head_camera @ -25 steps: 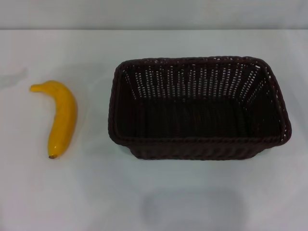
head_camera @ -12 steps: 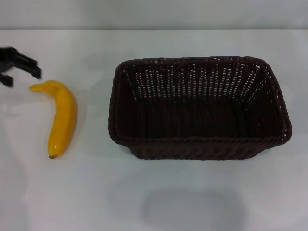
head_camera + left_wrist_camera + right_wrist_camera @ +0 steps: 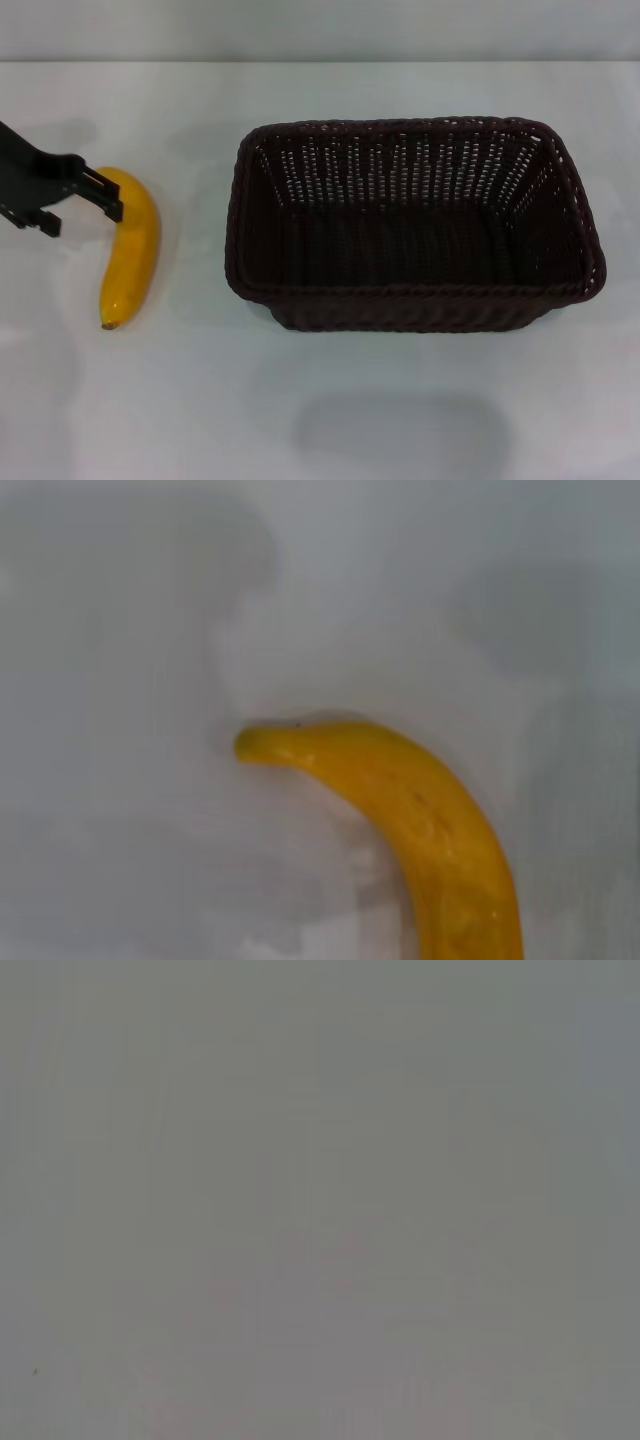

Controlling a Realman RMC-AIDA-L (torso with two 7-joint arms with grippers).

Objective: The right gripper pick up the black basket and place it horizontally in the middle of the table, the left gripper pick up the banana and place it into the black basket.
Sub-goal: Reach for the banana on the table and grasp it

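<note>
From my console I see the left pincer point(image 3: 82, 207) reaching in from the left edge of the head view, over the stem end of the banana point(image 3: 131, 252). Its two black fingers point(image 3: 103, 195) stand apart, released, one crossing the top of the fruit and the other just short of it on the pincer's own side; I cannot tell whether either touches the peel. Nothing lies between the pincer and the fruit.

I count one banana and one black basket point(image 3: 415, 225). The banana lies on the white surface point(image 3: 200, 400), curving away from the pincer, brown tip at its far end. The basket sits well beyond the banana from the pincer, upright, long side across the view, apart from the fruit with bare surface between them.

The left arm is cut off by the frame edge. In the left wrist view only the banana's point(image 3: 410, 810) stem half shows, the rest running out of frame, and no fingers appear there. The right wrist view gives me a blank grey field; the right pincer appears nowhere.
</note>
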